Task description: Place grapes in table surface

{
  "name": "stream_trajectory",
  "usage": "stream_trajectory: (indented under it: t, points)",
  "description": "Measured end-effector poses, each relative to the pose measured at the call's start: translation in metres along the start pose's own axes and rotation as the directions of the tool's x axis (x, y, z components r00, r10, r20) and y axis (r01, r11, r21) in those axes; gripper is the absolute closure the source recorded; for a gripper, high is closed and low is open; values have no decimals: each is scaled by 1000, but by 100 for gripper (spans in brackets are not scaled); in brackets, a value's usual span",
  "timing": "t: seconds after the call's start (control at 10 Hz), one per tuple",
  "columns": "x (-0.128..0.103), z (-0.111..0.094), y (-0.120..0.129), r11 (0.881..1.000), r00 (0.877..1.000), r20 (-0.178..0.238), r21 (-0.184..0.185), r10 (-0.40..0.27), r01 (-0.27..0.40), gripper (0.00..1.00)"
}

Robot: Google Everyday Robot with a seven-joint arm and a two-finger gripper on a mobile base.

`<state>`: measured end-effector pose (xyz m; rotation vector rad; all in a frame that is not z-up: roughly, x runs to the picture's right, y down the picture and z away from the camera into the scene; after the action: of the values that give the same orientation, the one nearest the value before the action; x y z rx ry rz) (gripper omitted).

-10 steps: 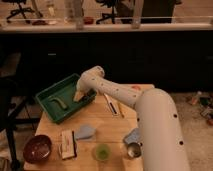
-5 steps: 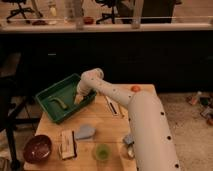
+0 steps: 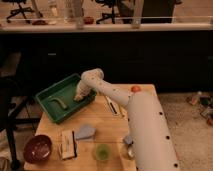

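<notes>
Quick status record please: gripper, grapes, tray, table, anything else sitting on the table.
gripper: gripper on the white arm, low inside the green rectangular plastic tray, at its right side
grapes: dark reddish-purple grapes not discernible; possibly hidden at the gripper
tray contents: curved green vegetable, left of the gripper
table: light wooden plank tabletop; tray on its far-left part
other items: smooth round orange-red fruit at the far edge beside the arm; dark red bowl at the near-left corner; small green cup near the front edge
task state: grapes not seen on the tabletop
</notes>
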<state>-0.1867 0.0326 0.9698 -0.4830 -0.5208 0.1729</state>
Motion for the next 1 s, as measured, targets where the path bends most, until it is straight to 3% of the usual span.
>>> stream_trajectory:
  t: [0.2,0.3,0.6,1.0]
  points:
    - [-12,-27,-4,999,1000,21,46,-23,22,96]
    - [-20,-44,-7,997,999,31,73,-40,38,100]
    - [-46,-92,-12,983,993,50,154,-107,98,100]
    - [-69,-149,-14,949,982,50,269,-185,165,100]
